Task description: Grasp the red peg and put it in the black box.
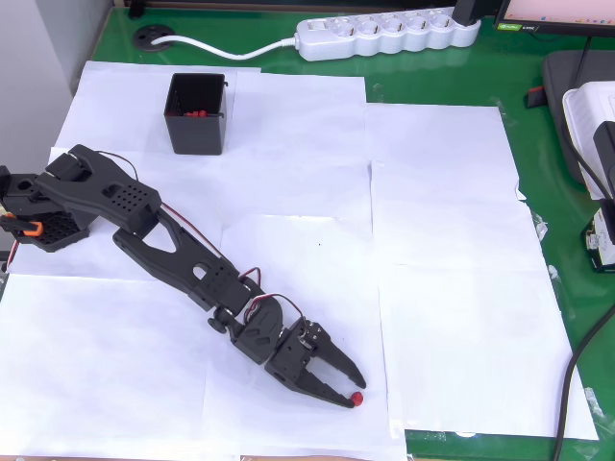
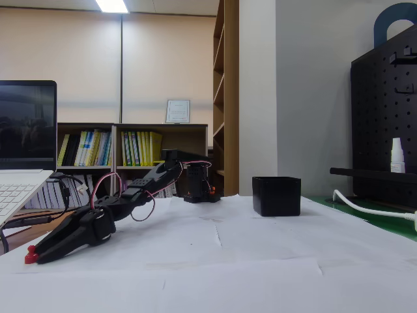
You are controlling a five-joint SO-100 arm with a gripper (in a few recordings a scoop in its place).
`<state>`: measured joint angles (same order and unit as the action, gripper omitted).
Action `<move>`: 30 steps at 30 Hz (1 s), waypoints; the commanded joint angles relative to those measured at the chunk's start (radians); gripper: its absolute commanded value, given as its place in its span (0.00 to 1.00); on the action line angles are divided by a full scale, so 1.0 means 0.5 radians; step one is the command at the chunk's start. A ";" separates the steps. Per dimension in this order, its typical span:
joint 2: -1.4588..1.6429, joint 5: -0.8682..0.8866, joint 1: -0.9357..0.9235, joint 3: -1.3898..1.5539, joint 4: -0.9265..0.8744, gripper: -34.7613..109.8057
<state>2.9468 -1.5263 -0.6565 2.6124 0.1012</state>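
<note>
The red peg (image 1: 356, 397) lies low on the white paper near the table's front edge, and my gripper (image 1: 354, 391) is still open at it, the fingertips apart. In the fixed view the red peg (image 2: 29, 255) sits at the tip of my gripper (image 2: 34, 254), right at table level on the left. The black box (image 1: 197, 135) stands upright at the far left back of the overhead view, well away from the gripper, with several small red pegs (image 1: 196, 113) inside. The fixed view shows the black box (image 2: 277, 195) right of centre.
White paper sheets (image 1: 442, 240) cover the green mat (image 1: 538, 192). A white power strip (image 1: 389, 34) with its cable lies along the back edge. My arm's base (image 1: 43, 206) sits at the left. A laptop (image 2: 23, 163) stands left in the fixed view.
</note>
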 commanded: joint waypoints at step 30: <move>-0.304 0.187 -0.055 0.405 -0.617 0.24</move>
<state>2.9115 -1.4496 -0.6657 2.7443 -0.1534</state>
